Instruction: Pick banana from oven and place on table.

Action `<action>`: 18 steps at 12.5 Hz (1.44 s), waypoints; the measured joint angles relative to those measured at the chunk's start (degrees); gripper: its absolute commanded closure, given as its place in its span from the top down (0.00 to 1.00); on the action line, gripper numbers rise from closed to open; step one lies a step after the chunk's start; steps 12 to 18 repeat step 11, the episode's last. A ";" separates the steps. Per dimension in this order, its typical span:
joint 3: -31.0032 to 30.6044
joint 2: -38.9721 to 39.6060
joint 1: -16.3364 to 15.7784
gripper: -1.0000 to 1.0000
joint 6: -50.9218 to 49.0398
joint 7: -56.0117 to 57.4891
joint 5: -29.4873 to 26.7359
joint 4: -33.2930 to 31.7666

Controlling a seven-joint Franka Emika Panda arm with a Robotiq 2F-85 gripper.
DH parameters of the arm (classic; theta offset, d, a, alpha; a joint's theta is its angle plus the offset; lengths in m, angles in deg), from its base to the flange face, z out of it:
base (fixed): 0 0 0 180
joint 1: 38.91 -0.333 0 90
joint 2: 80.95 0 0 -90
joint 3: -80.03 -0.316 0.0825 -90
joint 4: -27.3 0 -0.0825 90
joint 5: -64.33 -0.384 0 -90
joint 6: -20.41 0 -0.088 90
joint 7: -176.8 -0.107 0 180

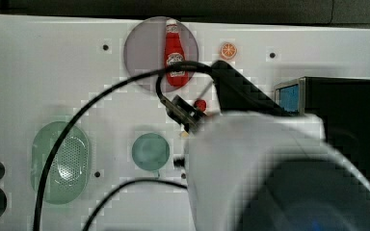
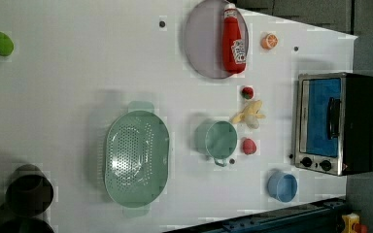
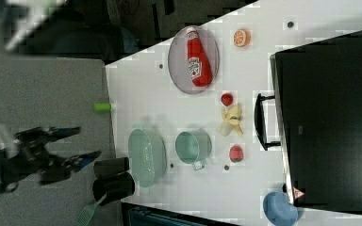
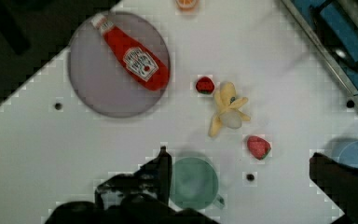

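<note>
The 2 fingers stand wide apart with nothing between them, hanging above the tabletop high over the banana, near the green cup. The banana lies on the tabletop, not in the oven, whose door looks shut; in the left view it sits between the cup and the oven, with 1 strawberry just beside one end and another near the other. So the placing looks still to be done, judging by where things lie. As a toy it is probably light, hollow and fairly stiff, with a smooth skin that could slip under a hard pinch. The splayed peel flaps look thin and likely to bend away, so the best hold would be across the pale rounded body where the flaps meet, fingers closing across the short width. Its long axis in the right view runs up and down the picture, roughly parallel to the oven front, with the flaps fanning toward the right view's top and the pale rounded body toward the strawberry below.
</note>
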 measured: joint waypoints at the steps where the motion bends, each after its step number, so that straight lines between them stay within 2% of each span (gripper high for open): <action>1: 0.22 -1.08 0.10 1.00 -0.55 0.00 -0.02 1.40; 4: 1.06 -0.35 -0.40 1.00 -1.02 -0.22 1.68 3.64; 5: 0.97 0.77 0.32 1.00 -0.91 -0.24 1.38 3.36; 7: 1.59 3.58 0.67 1.00 -0.96 -0.45 -0.13 1.29; 11: 0.92 9.02 0.61 1.00 -1.56 -0.45 1.43 -1.73; 18: 0.92 9.02 0.61 1.00 -1.56 -0.45 1.43 -1.73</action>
